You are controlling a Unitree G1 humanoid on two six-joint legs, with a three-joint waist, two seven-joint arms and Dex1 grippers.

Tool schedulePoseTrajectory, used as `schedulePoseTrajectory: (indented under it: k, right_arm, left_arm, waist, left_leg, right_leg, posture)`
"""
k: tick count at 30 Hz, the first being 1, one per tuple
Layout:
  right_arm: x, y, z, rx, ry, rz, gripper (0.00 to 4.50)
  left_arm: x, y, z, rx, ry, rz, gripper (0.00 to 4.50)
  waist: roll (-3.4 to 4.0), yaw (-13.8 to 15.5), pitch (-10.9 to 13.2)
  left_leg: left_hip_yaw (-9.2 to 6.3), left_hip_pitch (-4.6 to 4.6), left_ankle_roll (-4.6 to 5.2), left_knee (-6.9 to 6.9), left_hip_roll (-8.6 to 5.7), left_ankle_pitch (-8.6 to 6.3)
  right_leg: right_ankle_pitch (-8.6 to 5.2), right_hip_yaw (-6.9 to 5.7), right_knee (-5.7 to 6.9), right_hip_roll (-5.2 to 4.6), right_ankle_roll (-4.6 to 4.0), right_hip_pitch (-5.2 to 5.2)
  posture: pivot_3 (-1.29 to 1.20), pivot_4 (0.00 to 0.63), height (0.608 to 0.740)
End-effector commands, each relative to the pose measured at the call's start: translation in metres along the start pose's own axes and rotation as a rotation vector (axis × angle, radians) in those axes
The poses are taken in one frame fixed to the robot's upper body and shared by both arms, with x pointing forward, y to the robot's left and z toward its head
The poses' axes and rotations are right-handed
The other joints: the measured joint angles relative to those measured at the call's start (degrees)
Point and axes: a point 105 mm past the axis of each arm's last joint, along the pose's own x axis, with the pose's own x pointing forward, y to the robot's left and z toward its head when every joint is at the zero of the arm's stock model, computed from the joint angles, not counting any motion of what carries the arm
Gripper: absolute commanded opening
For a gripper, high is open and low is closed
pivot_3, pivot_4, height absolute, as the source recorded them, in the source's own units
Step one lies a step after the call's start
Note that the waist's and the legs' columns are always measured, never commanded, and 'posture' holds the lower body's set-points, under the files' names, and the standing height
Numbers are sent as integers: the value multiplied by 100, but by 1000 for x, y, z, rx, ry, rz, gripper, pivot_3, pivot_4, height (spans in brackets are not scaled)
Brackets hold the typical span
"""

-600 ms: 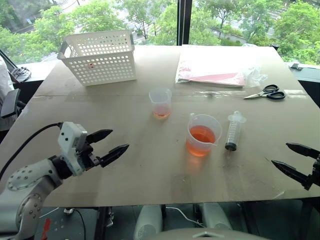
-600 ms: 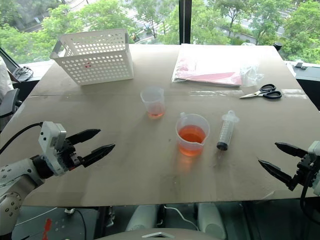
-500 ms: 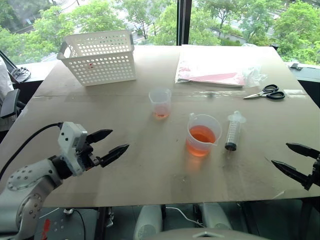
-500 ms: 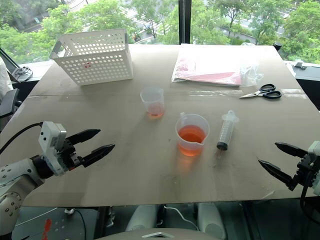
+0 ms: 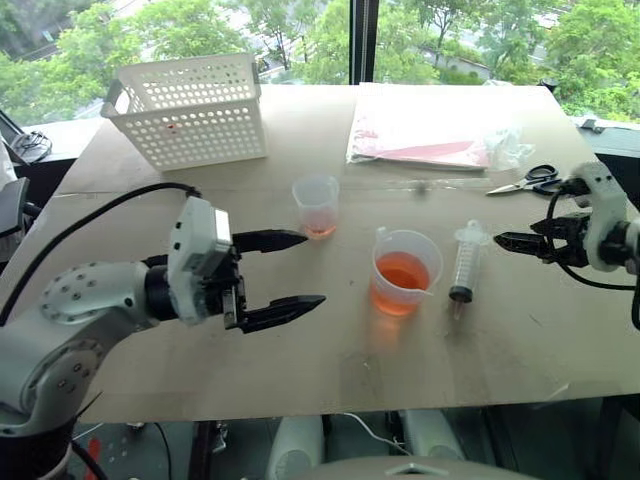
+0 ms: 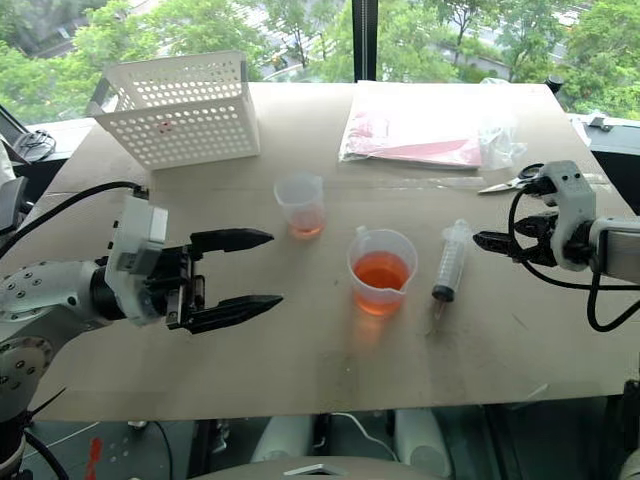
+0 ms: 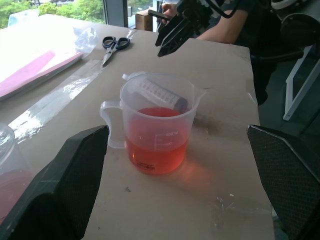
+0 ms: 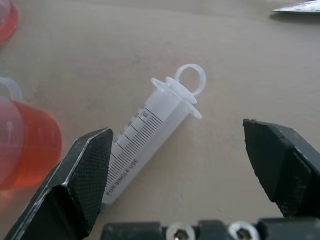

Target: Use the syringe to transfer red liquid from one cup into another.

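Observation:
The syringe (image 5: 466,262) lies flat on the table, just right of the spouted beaker (image 5: 405,270) that holds the red liquid (image 5: 402,272). The narrower plain cup (image 5: 317,205) stands behind and left of the beaker, with a little red liquid at its bottom. My left gripper (image 5: 312,268) hovers open left of the beaker, pointing at it; in the left wrist view the beaker (image 7: 157,130) sits between its fingers at a distance. My right gripper (image 5: 500,240) is open just right of the syringe's flange end, and the syringe (image 8: 150,135) lies between its wide-apart fingers, untouched.
A white perforated basket (image 5: 190,120) stands at the table's back left. A plastic bag with a pink sheet (image 5: 430,140) lies at the back right, with scissors (image 5: 530,180) in front of it. A person (image 7: 235,20) is beyond the table's right end.
My left gripper has swung right, closer to the beaker. My right gripper has moved from the table's front right edge up to beside the syringe. The camera has shifted slightly.

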Motion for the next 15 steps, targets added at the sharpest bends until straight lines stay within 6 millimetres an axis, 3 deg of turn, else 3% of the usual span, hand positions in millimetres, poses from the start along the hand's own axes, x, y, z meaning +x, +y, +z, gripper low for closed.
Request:
schedulePoseTrajectory:
  k: [1, 7, 15]
  right_arm:
    - [10, -5, 8, 74, 47, -29, 4468]
    - [37, -2, 6, 191, 210, -37, 4468]
    - [43, 13, -9, 211, 369, -3, 4468]
  left_arm:
    - [2, -6, 7, 41, -16, -19, 4500]
    - [5, -16, 5, 44, -36, 19, 4500]
    - [1, -24, 4, 30, -40, 89, 4500]
  waist:
    - [-2, 26, 1]
    - [-4, 17, 3]
    - [-4, 10, 4]
  left_leg:
    - [0, -1, 0, 0, 0, 0]
    - [1, -15, 14, 11, -9, -8]
    - [-1, -11, 15, 9, -6, -8]
  right_leg:
    - [0, -2, -1, -1, 0, 1]
    - [4, -5, -14, -11, 6, 3]
    - [5, -4, -12, -6, 9, 3]
  posture:
    - [0, 150, 740]
    - [0, 150, 740]
    - [0, 150, 740]
